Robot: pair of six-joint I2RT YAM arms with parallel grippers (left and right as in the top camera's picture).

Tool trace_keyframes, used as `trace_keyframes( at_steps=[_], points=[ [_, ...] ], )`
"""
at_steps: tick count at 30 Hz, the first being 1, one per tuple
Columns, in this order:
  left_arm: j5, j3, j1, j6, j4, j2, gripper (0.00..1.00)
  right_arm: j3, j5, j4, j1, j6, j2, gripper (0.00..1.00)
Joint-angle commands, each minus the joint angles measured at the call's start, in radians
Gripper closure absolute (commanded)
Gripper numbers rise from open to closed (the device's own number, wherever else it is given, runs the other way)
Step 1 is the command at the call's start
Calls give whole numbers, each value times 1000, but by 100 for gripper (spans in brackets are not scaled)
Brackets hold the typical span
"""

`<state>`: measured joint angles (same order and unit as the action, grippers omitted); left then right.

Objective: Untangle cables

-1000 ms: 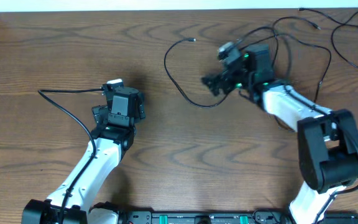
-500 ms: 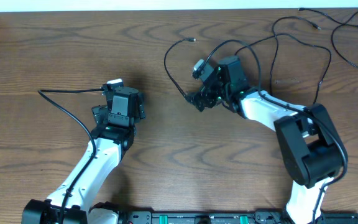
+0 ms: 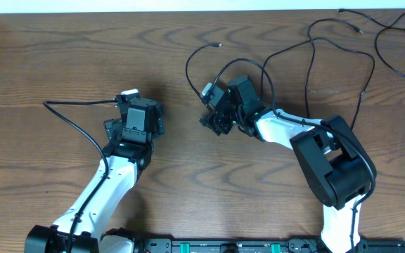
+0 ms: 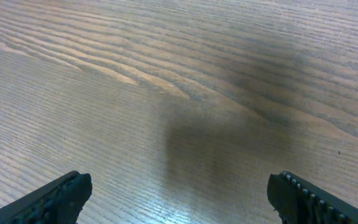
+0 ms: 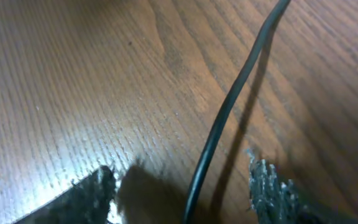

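From overhead we see the cables (image 3: pixel 188 70) looping over the table's (image 3: pixel 48 56) far right half. Only the right wrist view shows one cable (image 5: pixel 229 112) between the right claw's (image 5: pixel 179 186) parted fingers, ungripped. The left claw (image 4: pixel 179 193) gapes wide.

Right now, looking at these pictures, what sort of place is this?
Probably a robotics lab bench. A left arm and a right arm rise beside a black rail at the edge of a wooden table, and thin black cables lie loose on it.

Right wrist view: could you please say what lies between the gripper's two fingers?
A thin black cable runs between the right gripper's fingers, touching neither, seen in the right wrist view.
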<state>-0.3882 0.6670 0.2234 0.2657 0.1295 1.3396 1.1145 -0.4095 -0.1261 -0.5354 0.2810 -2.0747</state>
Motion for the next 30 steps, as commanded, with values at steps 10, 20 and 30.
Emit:
trace_keyframes(
  at_steps=[10,20,30],
  points=[
    [-13,3,-3,9,1,7,4,3,63,-12,3,-79,-4,99],
    [-13,2,-3,9,1,7,4,4,248,24,122,-472,248,99],
    [-13,3,-3,9,1,7,4,3,455,309,325,-943,336,99]
  ],
)
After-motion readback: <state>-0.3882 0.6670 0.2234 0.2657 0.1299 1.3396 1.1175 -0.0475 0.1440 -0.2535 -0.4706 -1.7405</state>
